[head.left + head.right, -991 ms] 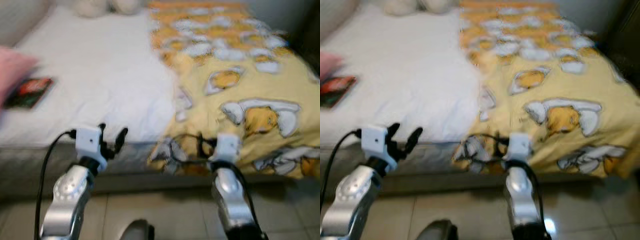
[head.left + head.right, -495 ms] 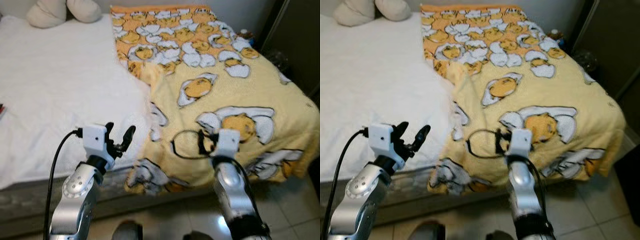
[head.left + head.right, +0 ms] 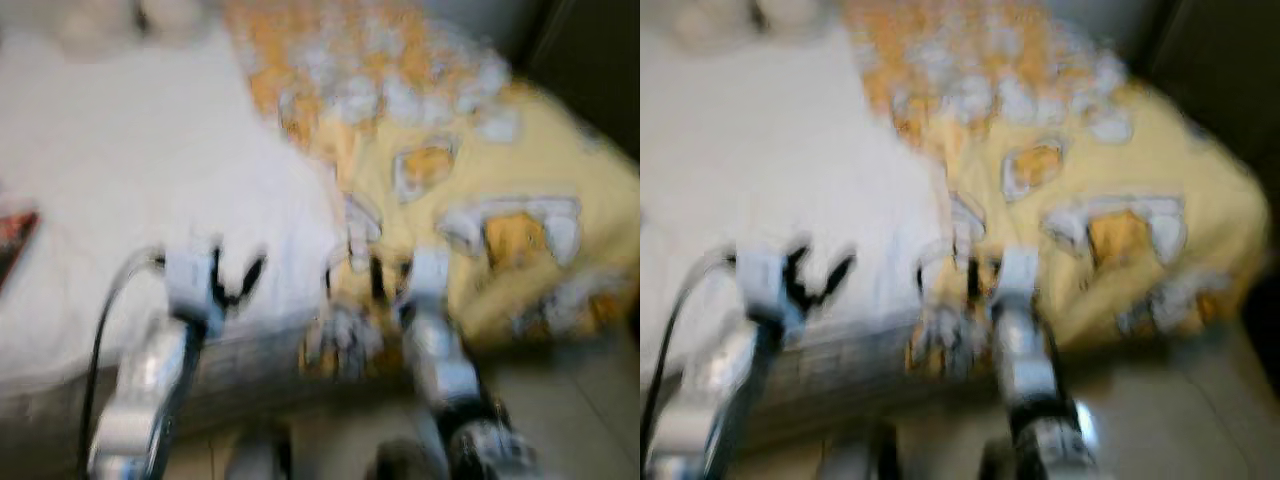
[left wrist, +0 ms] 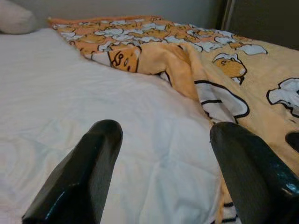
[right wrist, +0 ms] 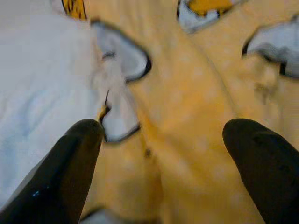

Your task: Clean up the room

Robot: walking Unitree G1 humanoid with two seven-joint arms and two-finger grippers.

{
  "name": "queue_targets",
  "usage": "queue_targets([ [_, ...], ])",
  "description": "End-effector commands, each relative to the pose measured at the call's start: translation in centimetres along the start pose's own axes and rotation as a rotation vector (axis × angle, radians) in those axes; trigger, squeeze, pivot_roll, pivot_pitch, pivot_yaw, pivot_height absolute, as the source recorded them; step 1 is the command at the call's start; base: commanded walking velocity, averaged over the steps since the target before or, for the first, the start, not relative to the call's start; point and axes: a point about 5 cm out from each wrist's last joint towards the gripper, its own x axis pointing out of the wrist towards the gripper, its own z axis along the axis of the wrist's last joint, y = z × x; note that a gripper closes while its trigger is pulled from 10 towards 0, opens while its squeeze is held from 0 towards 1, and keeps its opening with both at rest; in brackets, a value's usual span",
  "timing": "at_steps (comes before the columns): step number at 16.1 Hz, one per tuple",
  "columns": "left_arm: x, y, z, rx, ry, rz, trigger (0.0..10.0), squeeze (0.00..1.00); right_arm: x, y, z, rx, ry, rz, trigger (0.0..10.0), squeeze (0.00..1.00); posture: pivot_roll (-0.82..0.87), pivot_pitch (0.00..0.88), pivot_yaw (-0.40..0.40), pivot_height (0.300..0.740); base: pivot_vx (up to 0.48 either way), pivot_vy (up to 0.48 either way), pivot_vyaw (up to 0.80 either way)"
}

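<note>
The head views are blurred. A bed has a bare white sheet [image 3: 130, 170] on its left half and a yellow blanket [image 3: 500, 200] with an egg-cartoon print on its right half. The blanket's inner edge [image 4: 182, 60] is folded and bunched along the middle. My left gripper [image 3: 235, 270] is open, held over the sheet near the bed's front edge, with nothing between its fingers [image 4: 93, 154]. Open too, my right gripper [image 3: 352, 280] hangs above the blanket's bunched front corner [image 5: 187, 102], where yellow cloth meets white sheet [image 5: 42, 79].
A flat red-and-dark item [image 3: 12, 240] lies on the sheet at the far left. Pale pillows [image 4: 16, 18] sit at the head of the bed. Dark furniture [image 3: 590, 60] stands to the right. Tiled floor [image 3: 560, 400] runs along the bed's front.
The whole picture has shifted and blurred, so the camera is moving; the red item is back in view at the left. Both grippers keep the same open pose before the bed.
</note>
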Motion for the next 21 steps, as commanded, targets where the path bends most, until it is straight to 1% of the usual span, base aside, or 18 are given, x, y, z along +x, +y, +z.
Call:
queue_targets([
  [1, 0.0, -0.3, 0.4, 0.004, -0.009, -0.007, 10.0, 0.00, 0.5, -0.3, 0.5, 0.004, 0.006, -0.016, 10.0, 0.00, 0.15, 0.099, 0.015, 0.706, 0.000, 0.000, 0.00],
  [4, 0.0, -0.3, 0.5, 0.011, -0.007, -0.011, 10.0, 0.00, 1.3, -0.8, 1.1, -0.009, 0.016, -0.036, 10.0, 0.00, 0.16, 0.108, 0.017, 0.706, 0.000, 0.000, 0.00],
  [6, -0.2, -0.2, 0.5, 0.027, 0.000, -0.005, 10.0, 0.00, 1.8, -0.9, 2.3, -0.015, -0.022, -0.045, 10.0, 0.00, 0.17, 0.110, 0.015, 0.706, 0.000, 0.000, 0.00],
  [8, -0.2, -0.2, 0.4, 0.042, 0.003, 0.002, 10.0, 0.00, 1.8, -1.1, 2.5, -0.038, -0.054, -0.060, 10.0, 0.00, 0.17, 0.115, 0.010, 0.706, 0.000, 0.000, 0.00],
  [9, -0.2, -0.4, 0.4, 0.041, -0.001, 0.003, 10.0, 0.00, 1.6, -1.3, 2.8, -0.079, -0.106, -0.088, 10.0, 0.00, 0.16, 0.116, 0.003, 0.706, 0.000, 0.000, 0.00],
  [10, -0.3, -0.5, 0.4, 0.042, -0.006, 0.011, 10.0, 0.00, 1.2, -1.9, 3.8, -0.125, -0.201, -0.144, 10.0, 0.00, 0.17, 0.113, -0.006, 0.706, 0.000, 0.000, 0.00],
  [11, -0.4, -0.5, 0.4, 0.044, -0.009, 0.017, 10.0, 0.00, 0.8, -2.3, 4.3, -0.147, -0.252, -0.173, 10.0, 0.00, 0.17, 0.113, -0.013, 0.706, 0.000, 0.000, 0.00],
  [12, -0.8, -0.4, 0.5, 0.051, -0.015, 0.049, 10.0, 0.00, -0.7, -2.6, 5.0, -0.170, -0.348, -0.187, 10.0, 0.00, 0.17, 0.110, -0.018, 0.706, 0.000, 0.000, 0.00],
  [13, -1.0, -0.3, 0.6, 0.053, -0.016, 0.060, 10.0, 0.00, -1.2, -2.6, 5.1, -0.174, -0.369, -0.183, 10.0, 0.00, 0.16, 0.109, -0.020, 0.706, 0.000, 0.000, 0.00],
  [14, -2.1, -0.1, 0.7, 0.096, -0.003, 0.134, 10.0, 0.00, -5.3, -2.5, 4.5, -0.221, -0.396, -0.086, 10.0, 0.00, 0.14, 0.104, -0.029, 0.706, 0.000, 0.000, 0.00],
  [15, -2.5, -0.2, 0.9, 0.121, 0.001, 0.151, 10.0, 0.00, -7.3, -2.6, 3.9, -0.235, -0.386, -0.052, 10.0, 0.00, 0.13, 0.099, -0.032, 0.706, 0.000, 0.000, 0.00],
  [16, -2.7, -0.5, 1.6, 0.127, -0.020, 0.149, 10.0, 0.00, -8.7, -3.0, 3.8, -0.246, -0.378, -0.041, 10.0, 0.00, 0.12, 0.095, -0.030, 0.706, 0.000, 0.000, 0.00],
  [17, -3.2, -1.1, 2.8, 0.128, -0.061, 0.133, 10.0, 0.00, -10.7, -3.5, 3.9, -0.260, -0.373, -0.025, 10.0, 0.00, 0.12, 0.090, -0.029, 0.706, 0.000, 0.000, 0.00],
  [18, -3.4, -1.8, 4.1, 0.111, -0.109, 0.106, 10.0, 0.00, -11.7, -3.4, 4.4, -0.269, -0.397, -0.003, 10.0, 0.00, 0.11, 0.082, -0.025, 0.706, 0.000, 0.000, 0.00],
  [19, -3.3, -2.4, 4.9, 0.080, -0.141, 0.088, 10.0, 0.00, -12.1, -3.2, 4.7, -0.273, -0.408, 0.013, 10.0, 0.00, 0.10, 0.076, -0.022, 0.706, 0.480, 0.000, 0.00],
  [20, -2.7, -3.0, 5.1, 0.087, -0.155, 0.079, 10.0, 0.00, -12.1, -2.8, 4.7, -0.263, -0.391, 0.013, 10.0, 0.00, 0.10, 0.067, -0.018, 0.706, 0.480, 0.000, 0.00],
  [21, -2.5, -3.1, 5.0, 0.098, -0.153, 0.075, 10.0, 0.00, -12.2, -2.6, 4.8, -0.262, -0.380, 0.015, 10.0, 0.00, 0.10, 0.066, -0.017, 0.706, 0.480, 0.000, 0.00],
])
